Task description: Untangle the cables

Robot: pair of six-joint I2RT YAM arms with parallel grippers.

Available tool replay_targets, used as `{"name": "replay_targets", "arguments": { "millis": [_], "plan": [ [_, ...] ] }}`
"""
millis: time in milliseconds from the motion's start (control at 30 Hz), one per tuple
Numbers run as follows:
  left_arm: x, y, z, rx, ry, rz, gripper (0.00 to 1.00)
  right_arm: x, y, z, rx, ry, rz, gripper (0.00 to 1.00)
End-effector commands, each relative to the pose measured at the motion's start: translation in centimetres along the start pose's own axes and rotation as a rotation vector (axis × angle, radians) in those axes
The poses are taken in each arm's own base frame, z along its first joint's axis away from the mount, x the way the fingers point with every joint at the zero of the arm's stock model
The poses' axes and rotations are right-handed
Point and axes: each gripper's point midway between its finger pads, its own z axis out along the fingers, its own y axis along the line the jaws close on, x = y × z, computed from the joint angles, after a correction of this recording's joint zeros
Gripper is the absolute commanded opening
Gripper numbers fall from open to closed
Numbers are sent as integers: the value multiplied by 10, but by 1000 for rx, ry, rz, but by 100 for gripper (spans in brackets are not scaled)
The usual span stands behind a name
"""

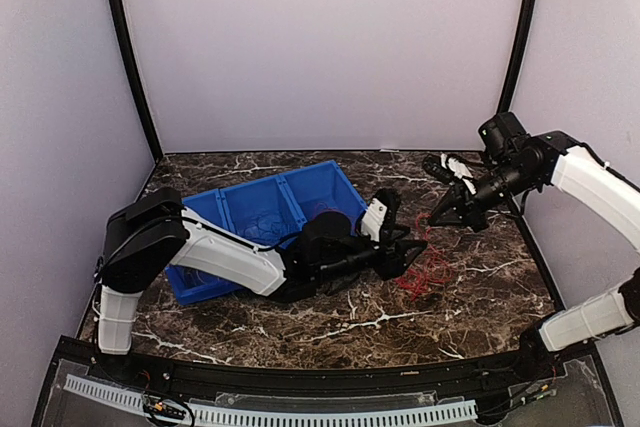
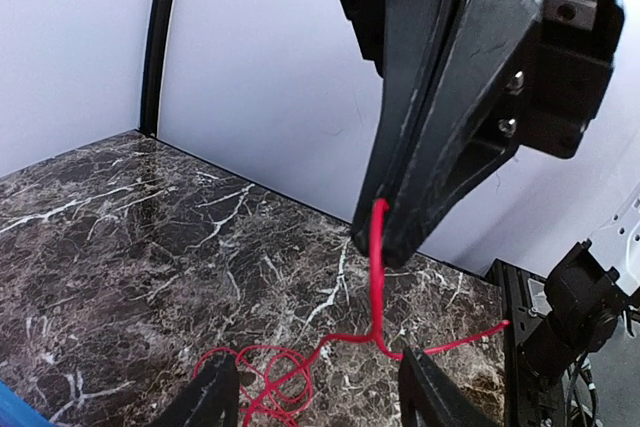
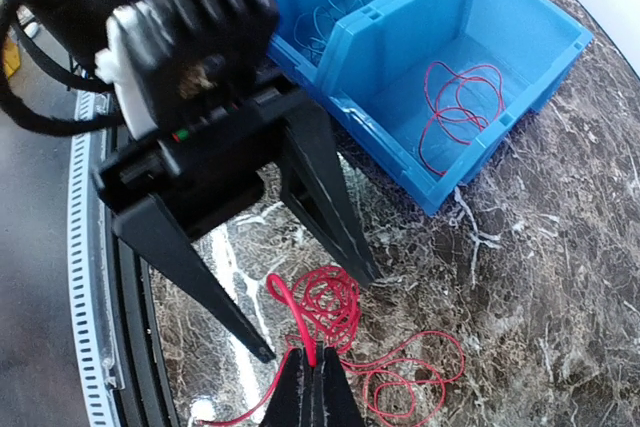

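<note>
We see a blue bin (image 3: 480,172) on the marble table (image 1: 450,317), with the left arm lying across its front. A coiled red cable (image 3: 455,112) rests in the bin's end compartment, and the next compartment holds fainter loops of another cable (image 3: 335,17). The loose red cable (image 1: 428,269) lies bunched on the table near the bin's corner. From that bunch one strand climbs almost upright to the right gripper (image 2: 385,232), whose fingers are pressed together on it. The left gripper (image 2: 320,397) is held above the bunch, its fingers half open and gripping nothing. We cannot tell whether they touch it.
</note>
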Motion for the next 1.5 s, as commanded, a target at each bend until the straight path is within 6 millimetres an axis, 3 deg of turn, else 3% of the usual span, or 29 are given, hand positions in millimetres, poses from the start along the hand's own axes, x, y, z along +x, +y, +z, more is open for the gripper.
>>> {"name": "replay_targets", "arguments": {
  "millis": [0,67,233,267,300,333,367,400,433,467,500,600,900,1233,1367,1400,1467],
  "plan": [
    [-6,-2,13,-8,-54,-7,54,-25,25,-18,-68,-84,-23,0],
    [4,2,15,-19,-42,-4,48,-29,33,-22,-100,-103,-43,0],
    [17,-5,4,41,-40,-8,5,-26,33,-18,-106,-110,-42,0],
    [21,-6,1,45,-31,-13,2,-24,31,-15,-100,-109,-40,0],
    [16,-8,-2,55,-46,-24,0,-21,29,-11,-95,-108,-37,10],
    [18,-7,-5,52,-42,-28,0,-17,26,-7,-84,-103,-38,26],
    [9,-7,-8,47,-67,-42,0,-10,22,-1,-74,-95,-33,37],
    [12,-5,-14,41,-60,-66,0,-4,18,5,-64,-93,-33,46],
    [-3,-2,-19,17,-111,-82,0,1,16,11,-60,-92,-31,52],
    [2,1,-27,2,-108,-117,0,8,14,18,-67,-89,-24,57],
    [-15,1,-34,-4,-160,-137,0,14,13,25,-77,-84,-18,65],
    [-17,5,-49,-14,-180,-208,0,34,22,49,-171,-47,-10,74],
    [-21,8,-76,-18,-213,-338,0,54,13,127,-206,67,-1,76],
    [-26,9,-85,-24,-227,-359,0,29,26,162,-440,9,67,76],
    [-32,8,-86,-16,-238,-364,0,25,32,165,-501,-25,110,67],
    [-32,7,-86,-14,-238,-363,0,24,32,165,-507,-30,122,60],
    [-31,7,-87,-13,-237,-362,0,24,28,169,-495,-21,147,36]
  ]
}}
